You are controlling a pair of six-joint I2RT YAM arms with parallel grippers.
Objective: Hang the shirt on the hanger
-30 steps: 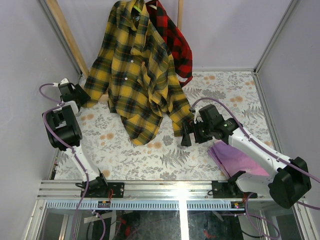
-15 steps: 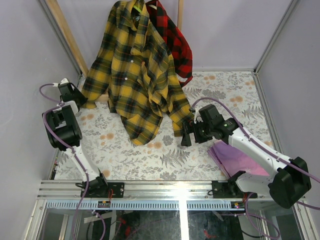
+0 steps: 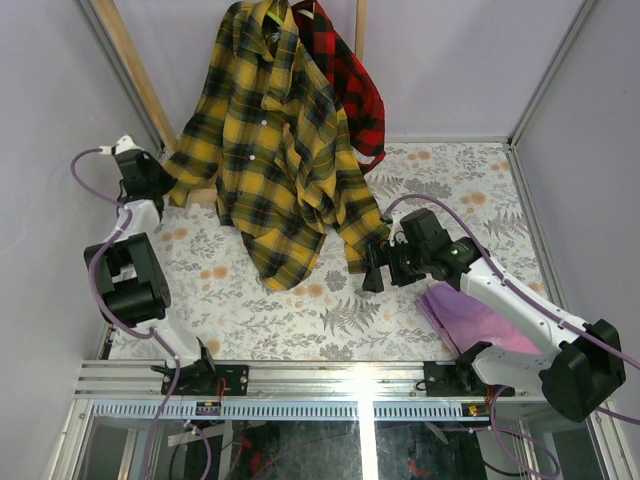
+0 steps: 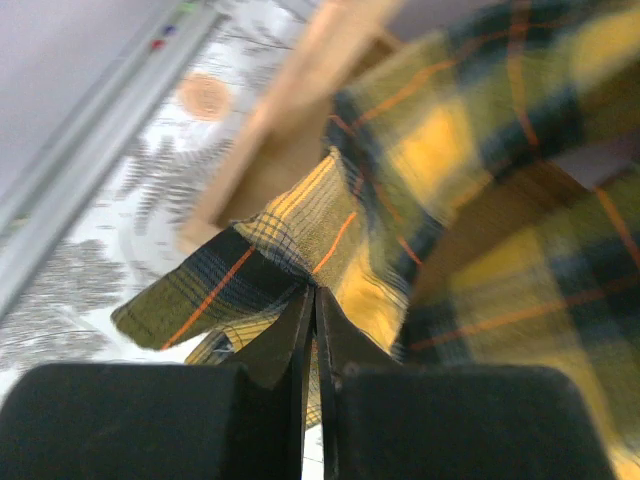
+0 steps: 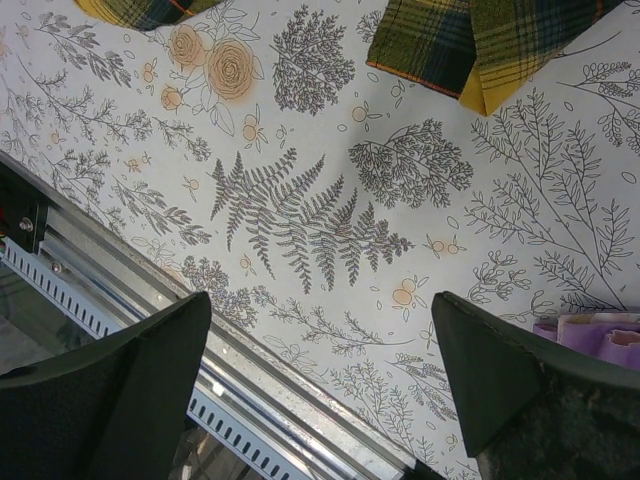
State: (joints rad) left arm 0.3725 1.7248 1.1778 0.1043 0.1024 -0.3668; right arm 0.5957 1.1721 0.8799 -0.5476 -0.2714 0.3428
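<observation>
Left tool [image 4: 312,295] clenched on sleeve cuff [image 4: 225,285] of yellow-and-dark-green plaid flannel shirt [image 3: 270,130]; right tool [image 5: 320,330] released over floral surface [image 3: 400,320]. Step: probably straightening that sleeve. Next: gentle outward pull.

Shirt [image 3: 270,150] — yellow and dark plaid, thin red lines; table [image 3: 300,320] — white floral print.

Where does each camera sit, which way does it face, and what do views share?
Top external: above, behind the bases, looking down on left arm, right arm, table, shirt.
Left wrist: on the left arm, looking along the shut left tool pinching the shirt's sleeve.
Right wrist: on the right arm, looking down at the table past the open right tool.
Shared: every view shows the shirt.
</observation>
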